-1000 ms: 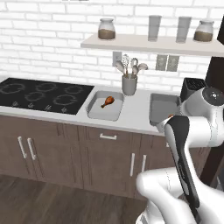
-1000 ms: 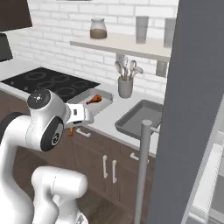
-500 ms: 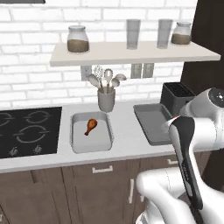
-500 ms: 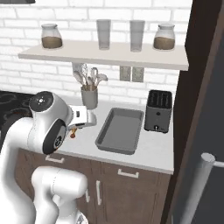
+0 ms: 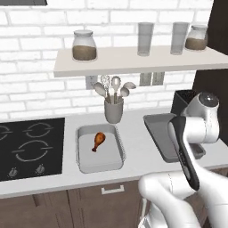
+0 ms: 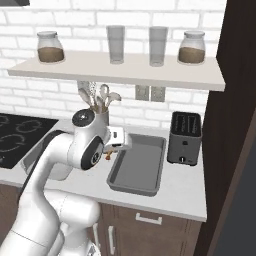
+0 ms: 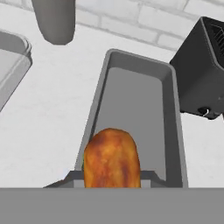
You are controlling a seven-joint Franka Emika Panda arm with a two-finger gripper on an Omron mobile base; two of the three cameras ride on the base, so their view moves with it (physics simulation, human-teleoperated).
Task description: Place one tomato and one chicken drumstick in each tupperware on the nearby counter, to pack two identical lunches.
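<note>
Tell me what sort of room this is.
A kitchen, rendered rather than real: a black cooktop set in a pale counter, a toaster, and a crock of utensils against a white brick wall.

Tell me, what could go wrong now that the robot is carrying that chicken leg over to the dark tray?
The chicken leg could slip from the gripper and land on the counter, since the hand is just at the near end of the dark tray. The toaster stands right beside that tray, so a wide swing might bump it. No tomatoes are in the trays yet; the light tray holds just a drumstick, so both lunches could end up unfinished.
</note>
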